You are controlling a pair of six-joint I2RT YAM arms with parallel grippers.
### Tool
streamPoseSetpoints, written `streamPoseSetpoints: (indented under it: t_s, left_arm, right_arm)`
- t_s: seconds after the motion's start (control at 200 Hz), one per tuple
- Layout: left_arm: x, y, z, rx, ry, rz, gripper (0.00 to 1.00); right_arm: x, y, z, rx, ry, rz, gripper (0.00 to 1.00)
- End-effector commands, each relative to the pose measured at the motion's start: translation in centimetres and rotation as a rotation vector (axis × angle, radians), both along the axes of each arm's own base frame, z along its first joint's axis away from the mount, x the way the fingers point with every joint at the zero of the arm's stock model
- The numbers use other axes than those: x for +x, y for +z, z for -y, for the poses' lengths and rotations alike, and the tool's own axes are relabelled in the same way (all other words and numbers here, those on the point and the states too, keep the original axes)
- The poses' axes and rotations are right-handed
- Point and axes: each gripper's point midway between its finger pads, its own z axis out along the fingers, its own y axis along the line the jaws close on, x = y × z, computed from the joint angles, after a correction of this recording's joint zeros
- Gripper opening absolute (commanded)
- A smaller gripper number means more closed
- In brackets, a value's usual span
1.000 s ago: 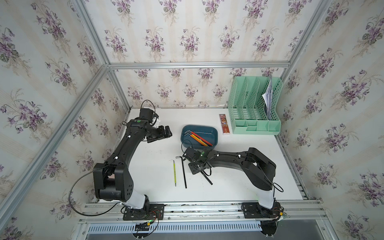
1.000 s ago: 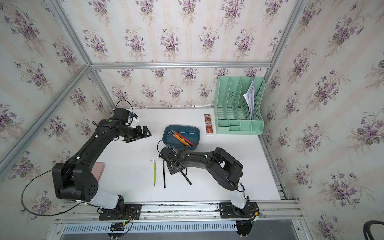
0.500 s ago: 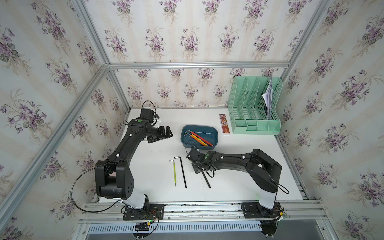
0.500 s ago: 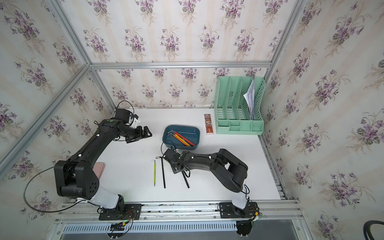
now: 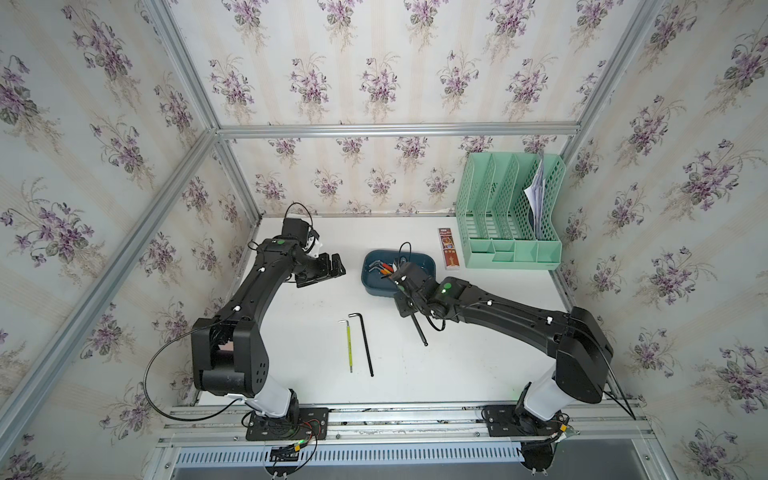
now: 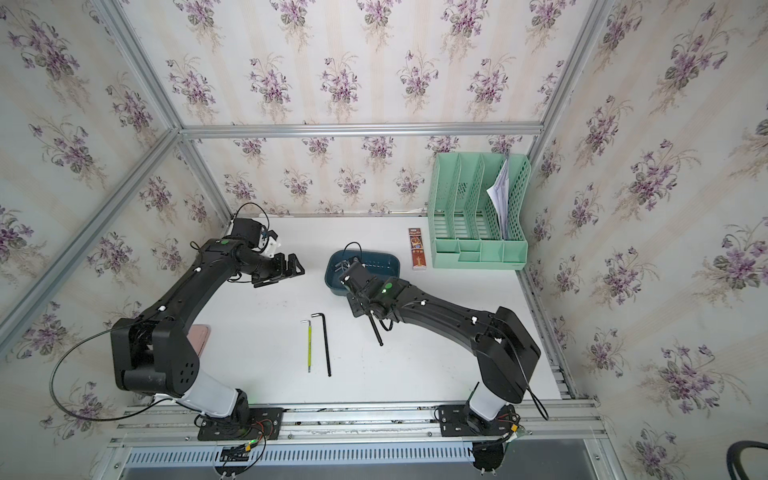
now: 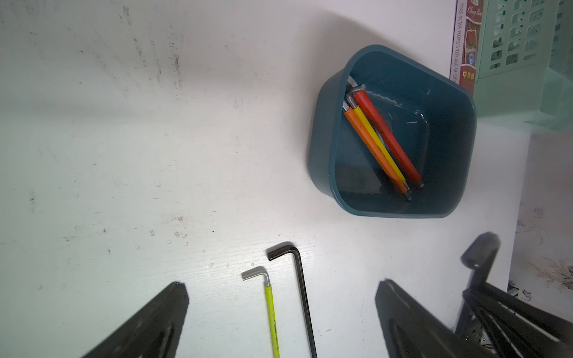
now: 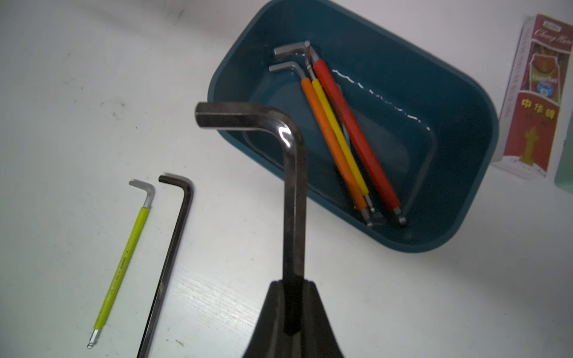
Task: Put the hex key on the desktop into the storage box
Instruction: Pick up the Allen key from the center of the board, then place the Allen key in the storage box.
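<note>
One key in hand: clamping the jaws of the right gripper (image 8: 293,297) on the shaft of a dark hex key (image 8: 293,186), holding it just beside the storage box (image 8: 465,124), not yet inside. Holding the jaws of the left gripper (image 7: 282,291) apart, empty. Risking a swivel in that thin grip, a snag of the bent end on the box wall, or an early release dropping it on the desk (image 8: 77,93) beside the green-sleeved key (image 8: 127,257) and black key (image 8: 172,248).

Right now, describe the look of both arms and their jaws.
Left arm and right arm match: matte black, boxy links, a white collar at the bottom, a green dot near each wrist, small white studs along the links. Thin black cables loop beside them. Jaws are black, tapered.
</note>
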Motion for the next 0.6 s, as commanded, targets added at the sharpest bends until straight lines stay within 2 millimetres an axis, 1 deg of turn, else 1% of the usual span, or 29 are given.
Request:
streamPoseSetpoints:
  t_s: [0.0,0.09,0.17,0.285,0.41,0.509,0.594]
  left_arm:
    - [0.1,0.3,-0.1,0.005,-0.001,0.018,0.99]
    - [0.1,0.3,0.0,0.001,-0.003,0.017,0.99]
    - [0.1,0.3,0.0,0.000,-0.004,0.014,0.99]
    - [0.1,0.5,-0.1,0.003,-0.003,0.019,0.99]
    - [0.1,0.7,-0.4,0.019,0.002,0.029,0.99]
    - [0.1,0.9,-0.5,0.029,0.006,0.035,0.99]
    - [0.1,0.9,-0.6,0.033,0.008,0.037,0.99]
  right_arm:
    - [1.8,2.1,-0.7,0.032,0.092,0.058,0.00]
    - [3.5,3.2,-1.6,0.059,0.169,0.082,0.00]
    - [4.8,3.9,-2.8,0.073,0.262,0.099,0.00]
    - [7.9,4.1,-3.7,0.050,0.320,0.146,0.00]
    - [11.7,2.8,-4.1,-0.038,0.337,0.180,0.00]
    - [14.6,1.9,-3.9,-0.091,0.328,0.206,0.00]
    - [16.4,0.6,-3.9,-0.142,0.343,0.221,0.00]
